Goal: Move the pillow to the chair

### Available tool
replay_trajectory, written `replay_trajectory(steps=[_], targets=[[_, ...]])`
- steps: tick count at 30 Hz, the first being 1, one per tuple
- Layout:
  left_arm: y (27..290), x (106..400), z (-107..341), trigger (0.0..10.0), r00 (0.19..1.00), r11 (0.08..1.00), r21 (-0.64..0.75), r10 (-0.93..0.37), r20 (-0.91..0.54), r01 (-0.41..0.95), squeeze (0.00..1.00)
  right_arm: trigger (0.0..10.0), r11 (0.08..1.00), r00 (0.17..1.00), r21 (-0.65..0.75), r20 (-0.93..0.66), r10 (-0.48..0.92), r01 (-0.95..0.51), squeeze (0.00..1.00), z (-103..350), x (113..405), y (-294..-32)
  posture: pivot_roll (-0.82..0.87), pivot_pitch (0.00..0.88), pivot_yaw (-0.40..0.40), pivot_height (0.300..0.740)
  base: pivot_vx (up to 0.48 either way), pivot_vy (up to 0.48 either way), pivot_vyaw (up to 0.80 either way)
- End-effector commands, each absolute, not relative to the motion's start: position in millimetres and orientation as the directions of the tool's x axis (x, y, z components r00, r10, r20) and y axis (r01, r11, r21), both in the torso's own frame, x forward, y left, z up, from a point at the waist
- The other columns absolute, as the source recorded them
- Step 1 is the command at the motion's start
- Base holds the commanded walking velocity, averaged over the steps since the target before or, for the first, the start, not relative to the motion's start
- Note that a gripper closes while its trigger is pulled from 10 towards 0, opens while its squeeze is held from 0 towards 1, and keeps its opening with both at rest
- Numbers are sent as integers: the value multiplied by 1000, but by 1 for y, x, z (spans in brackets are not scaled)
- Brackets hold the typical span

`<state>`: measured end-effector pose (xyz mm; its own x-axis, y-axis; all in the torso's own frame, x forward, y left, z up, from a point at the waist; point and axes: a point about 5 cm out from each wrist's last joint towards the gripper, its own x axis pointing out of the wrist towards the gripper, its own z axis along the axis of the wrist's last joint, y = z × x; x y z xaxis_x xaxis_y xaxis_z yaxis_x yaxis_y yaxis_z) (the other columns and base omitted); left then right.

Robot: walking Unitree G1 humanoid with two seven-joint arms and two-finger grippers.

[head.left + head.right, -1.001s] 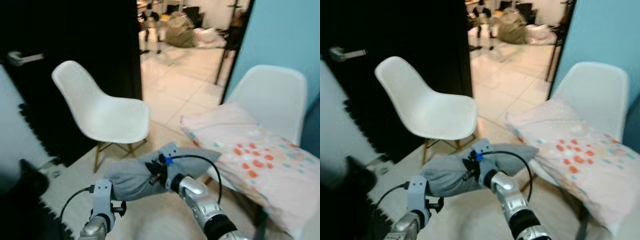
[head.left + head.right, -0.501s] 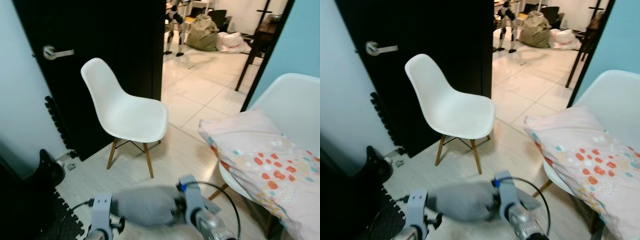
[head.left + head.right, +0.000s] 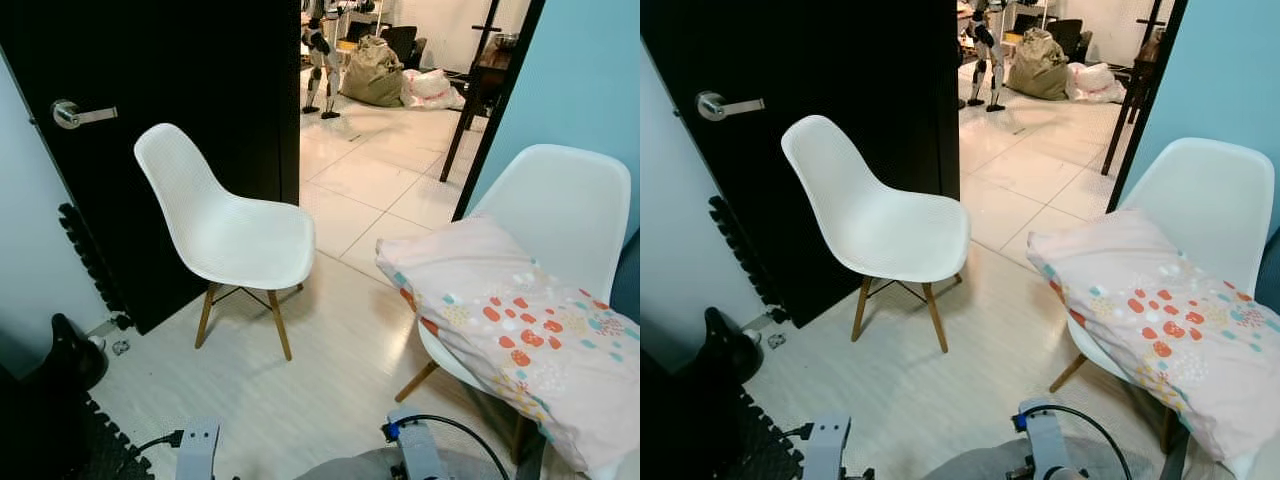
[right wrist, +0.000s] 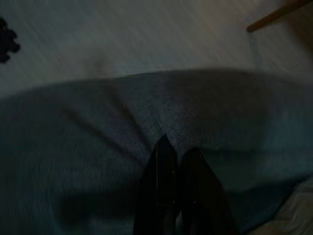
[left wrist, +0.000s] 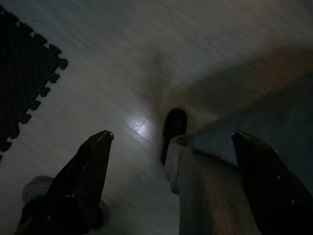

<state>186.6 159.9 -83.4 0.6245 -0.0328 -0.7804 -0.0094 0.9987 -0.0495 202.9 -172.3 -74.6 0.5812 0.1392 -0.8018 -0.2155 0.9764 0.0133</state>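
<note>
While my right tool (image 4: 177, 161) pinches the grey pillow (image 4: 161, 147) with fingers closed on its fabric, low at six o'clock, my left tool (image 5: 171, 147) hangs spread wide and empty. Target, I judge: empty white chair (image 3: 235, 235) at ten o'clock. Raise the pillow above seat height, then approach squarely.

The two head cameras are looking forward and down from standing height, sharing the white chair (image 3: 225, 235) and doorway. Each wrist camera is pointing down from high above the pale floor (image 5: 98, 58), the right one almost against the grey pillow (image 4: 98, 147).
</note>
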Motion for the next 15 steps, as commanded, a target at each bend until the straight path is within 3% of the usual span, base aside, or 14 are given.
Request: replay_trajectory(steps=[1, 9, 15], targets=[[156, 185, -85, 10000, 611, 999, -51, -45, -791, 8, 0, 10000, 979, 630, 24, -763, 148, -202, 0, -66, 217, -170, 30, 0, -32, 740, 0, 0, 0], [169, 177, -88, 10000, 584, 999, -29, -43, -810, 34, 0, 10000, 984, 641, 29, -755, 137, -176, 0, -65, 220, -164, 37, 0, -23, 740, 0, 0, 0], [185, 184, -83, 10000, 602, 996, -23, 31, -798, -81, 0, 10000, 974, 557, 52, -813, 169, -221, 0, -76, 204, -152, 112, 0, -82, 740, 0, 0, 0]])
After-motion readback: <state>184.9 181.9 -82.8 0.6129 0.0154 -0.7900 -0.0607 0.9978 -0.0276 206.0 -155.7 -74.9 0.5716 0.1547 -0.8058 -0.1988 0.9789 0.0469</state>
